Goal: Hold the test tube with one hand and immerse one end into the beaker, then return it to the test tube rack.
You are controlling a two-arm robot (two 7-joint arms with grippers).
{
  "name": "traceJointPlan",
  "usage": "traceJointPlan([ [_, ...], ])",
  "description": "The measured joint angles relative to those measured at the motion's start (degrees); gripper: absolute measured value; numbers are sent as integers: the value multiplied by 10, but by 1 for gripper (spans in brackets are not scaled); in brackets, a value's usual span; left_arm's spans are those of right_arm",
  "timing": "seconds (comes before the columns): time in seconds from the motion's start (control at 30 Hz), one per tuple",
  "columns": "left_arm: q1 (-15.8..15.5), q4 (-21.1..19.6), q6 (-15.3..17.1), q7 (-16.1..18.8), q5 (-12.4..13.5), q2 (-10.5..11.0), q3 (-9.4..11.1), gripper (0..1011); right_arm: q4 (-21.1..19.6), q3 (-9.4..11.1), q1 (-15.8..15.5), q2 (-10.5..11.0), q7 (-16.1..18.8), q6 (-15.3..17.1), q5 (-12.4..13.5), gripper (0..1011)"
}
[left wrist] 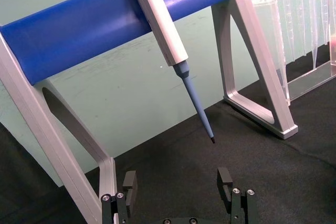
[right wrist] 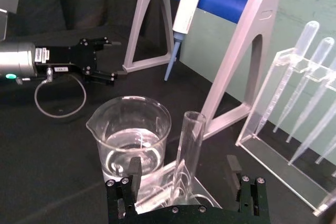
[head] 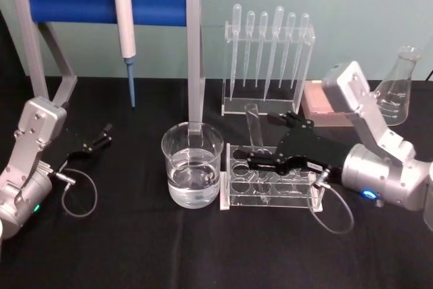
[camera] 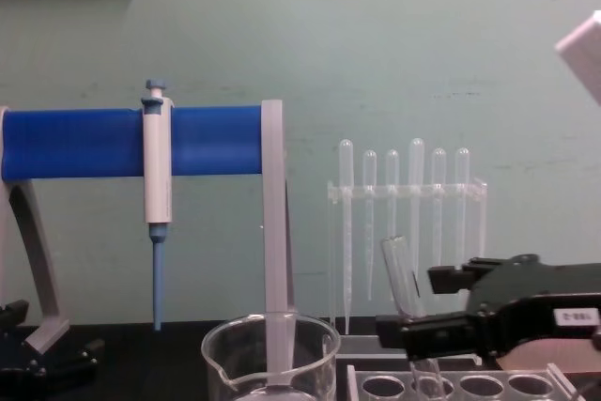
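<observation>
right gripper, head view: the right gripper (head: 265,141) comes in from the right, low over the test tube rack (head: 233,191). Its silver wrist lies about level with the rack, and the arm link rises behind it.
test tube, head view: the test tube (head: 255,126) stands in a rack hole, leaning, between the jaws.
room, head view: the beaker (head: 193,147) sits just left of the rack, part full of clear liquid. The pipette stand (head: 306,65) is behind, and there's open black bench (head: 203,255) in front.
left gripper, head view: the left gripper (head: 100,137) is parked far left, low, well apart from the glassware.
jaws, chest view: one finger crosses in front of the tube and one sits higher beside it (contact is hard to call from here).
jaws, right wrist view: spread wide, with the tube in the middle touching neither finger, so nothing is gripped.
jaws, left wrist view: also wide, with nothing between them, facing the blue stand (left wrist: 105,24) and the pipettor (left wrist: 163,30).
</observation>
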Motion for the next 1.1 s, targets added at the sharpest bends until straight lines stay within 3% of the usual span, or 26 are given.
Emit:
traceJointPlan([
  [0.23, 0, 0, 0, 0, 0, 0, 0, 1000, 25, -3, 17, -27, 8, 10, 3, 997],
  [0.47, 0, 0, 0, 0, 0, 0, 0, 1000, 37, -3, 21, -42, 7, 13, 5, 865],
  [0.73, 0, 0, 0, 0, 0, 0, 0, 1000, 45, -2, 19, -51, 5, 17, 11, 583],
  [0.97, 0, 0, 0, 0, 0, 0, 0, 1000, 42, 1, 15, -51, 0, 18, 13, 398],
  [1.07, 0, 0, 0, 0, 0, 0, 0, 1000, 41, 3, 13, -51, -2, 19, 14, 260],
  [1.1, 0, 0, 0, 0, 0, 0, 0, 1000, 39, 4, 12, -51, -3, 19, 15, 260],
])
